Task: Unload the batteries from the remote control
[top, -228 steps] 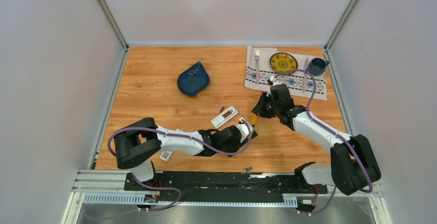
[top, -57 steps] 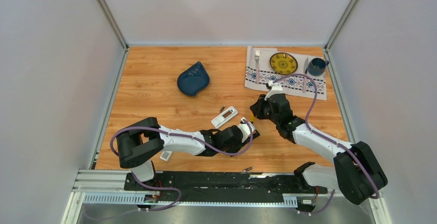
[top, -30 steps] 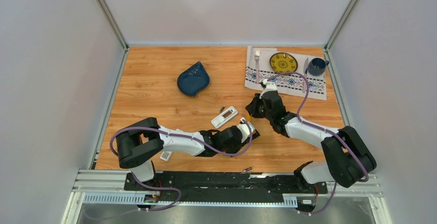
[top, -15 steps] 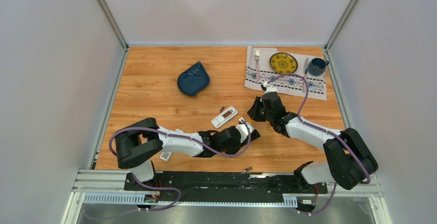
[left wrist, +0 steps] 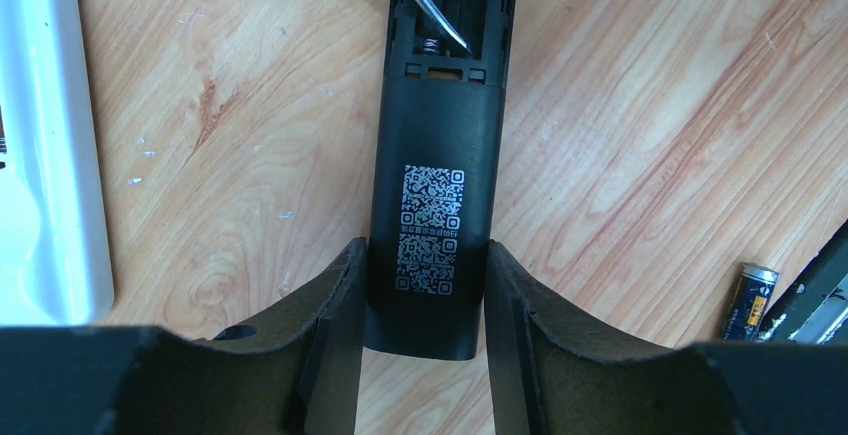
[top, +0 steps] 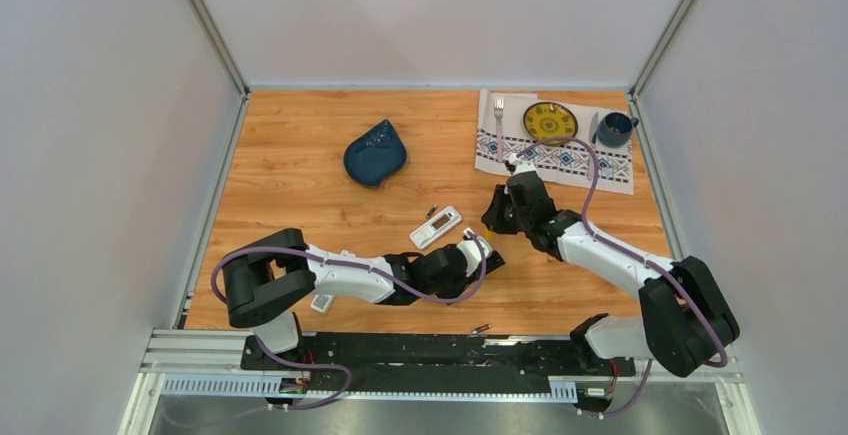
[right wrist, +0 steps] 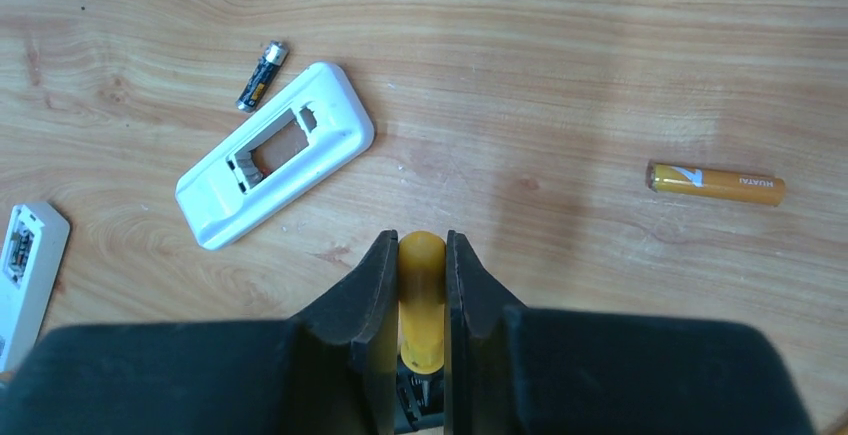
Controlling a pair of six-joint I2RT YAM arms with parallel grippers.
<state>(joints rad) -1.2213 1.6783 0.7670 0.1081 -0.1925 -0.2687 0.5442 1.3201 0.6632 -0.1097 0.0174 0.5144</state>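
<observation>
Black remote [left wrist: 432, 205], pinched in left gripper [left wrist: 425, 255], bay open, screwdriver [right wrist: 421, 305] blade inside; right gripper [right wrist: 420, 250] clamps its handle. Loose batteries [right wrist: 715, 183] lie mid-worktop [top: 300, 155].

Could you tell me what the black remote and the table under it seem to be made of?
The black remote looks like matte moulded plastic: dull, even surface, printed QR code. The table looks like wood or wood-look laminate: visible grain, slight sheen.

Left arm [top: 345, 273] and right arm [top: 612, 255] alike: white shells between chunky black joint housings, a purple cable [top: 597, 170] looping along each, black bases on a black rail [top: 420, 351]. Left gripper [left wrist: 425, 255], right gripper [right wrist: 420, 245]: matte black, broad tapering fingers [left wrist: 325, 335].
</observation>
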